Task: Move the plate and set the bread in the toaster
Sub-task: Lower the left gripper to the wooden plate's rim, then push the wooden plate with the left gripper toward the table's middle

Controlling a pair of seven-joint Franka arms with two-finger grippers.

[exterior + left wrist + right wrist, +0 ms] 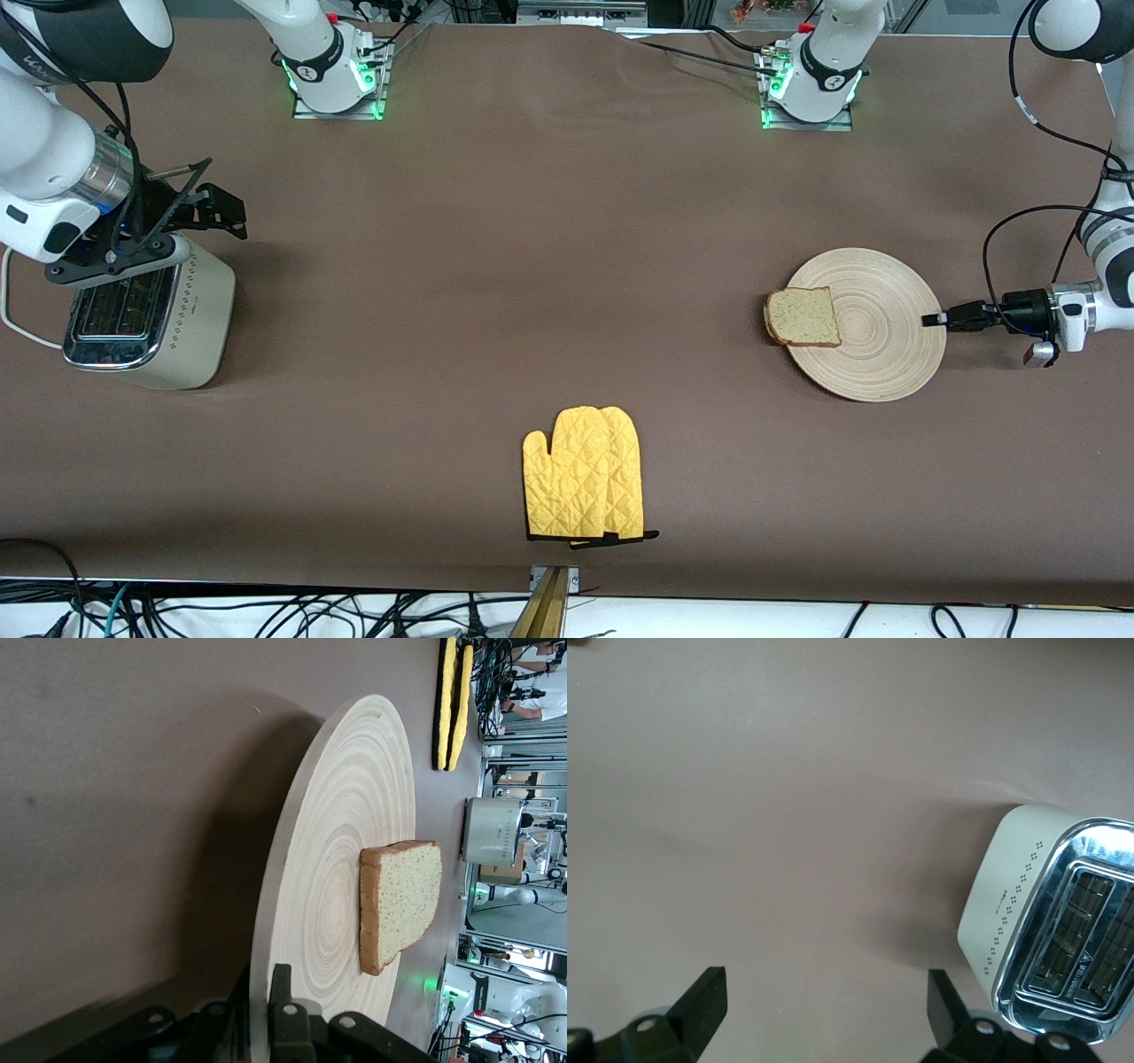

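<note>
The pale wooden plate [886,354] lies toward the left arm's end of the table. The bread [803,316] lies on the plate's edge that faces the right arm's end. My left gripper [930,320] lies level at the plate's rim on the left arm's side. In the left wrist view [263,992] its fingers clamp the rim of the plate [345,833], one above and one below; the bread [403,904] lies past them. The cream toaster [151,319] stands at the right arm's end. My right gripper [213,199] is open and empty, over the table beside the toaster [1045,912].
A yellow quilted oven mitt [585,474] lies near the table's front edge, midway between the arms; it also shows in the left wrist view [452,700]. The toaster's white cord [9,301] runs off at the table's end. Bare brown table lies between plate and toaster.
</note>
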